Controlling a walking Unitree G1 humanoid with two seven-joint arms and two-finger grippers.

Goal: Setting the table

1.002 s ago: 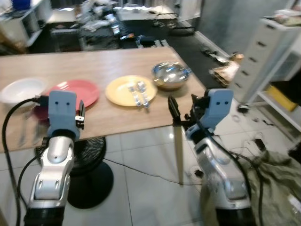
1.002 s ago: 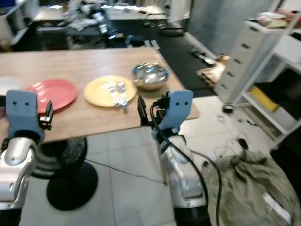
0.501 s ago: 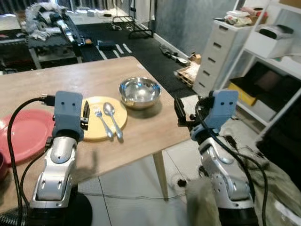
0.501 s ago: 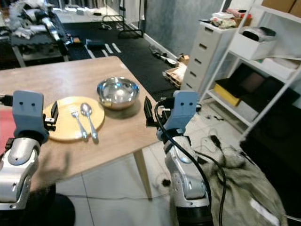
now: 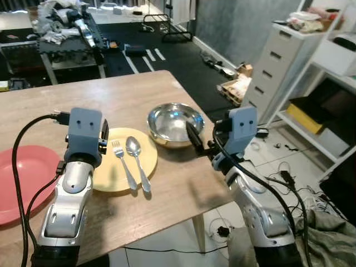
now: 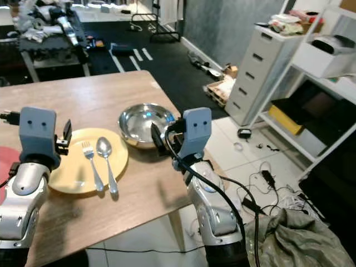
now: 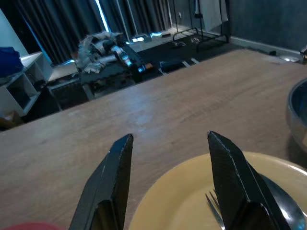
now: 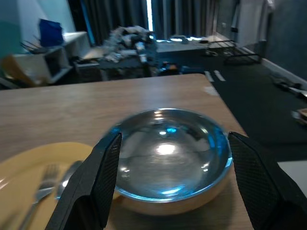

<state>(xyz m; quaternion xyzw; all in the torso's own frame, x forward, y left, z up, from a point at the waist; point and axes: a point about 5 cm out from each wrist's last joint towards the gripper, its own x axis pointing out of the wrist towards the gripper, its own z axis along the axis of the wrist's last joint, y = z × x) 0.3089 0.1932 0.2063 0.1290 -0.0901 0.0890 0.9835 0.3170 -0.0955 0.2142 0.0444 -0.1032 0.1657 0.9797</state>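
A red plate [image 5: 19, 181] lies at the picture's left edge, partly cut off by the frame. The table [image 5: 133, 92] is light wood with a plain grain, and its far part is bare.

The left gripper [image 7: 168, 187] hangs over the near left rim of the yellow plate [image 5: 114, 172], its two black fingers [image 7: 112, 182] spread wide apart with nothing between them. In the left wrist view the plate's rim curves under the fingers and the fork tines show beside one of them.

The yellow plate is round and flat, just right of the red one and not touching it. On it lie a fork [image 5: 123, 164] and a spoon [image 5: 137, 167], side by side and close together, both of silver metal. Their long axes run from the far side of the plate toward the robot, leaning a little to the right at the near end. The tines and the spoon's bowl point away from the robot; the handles point toward it, and the spoon's handle reaches past the near rim of the plate onto the wood.

Right of the plate, close by its far right rim, stands a steel bowl [image 5: 175, 123], round, shiny, upright and empty, with light glinting inside it.

The right gripper [image 8: 168, 182] is held low just before the bowl, at the table's right edge, its fingers [image 8: 98, 187] open and holding nothing.

Beyond the table's right side stand a white drawer unit [image 5: 278, 61] and white shelves [image 5: 339, 67]. Cables [image 5: 281, 181] and a heap of cloth [image 5: 328, 236] lie on the tiled floor. Behind the table is a dark mat with a cluttered bench [image 5: 69, 33].
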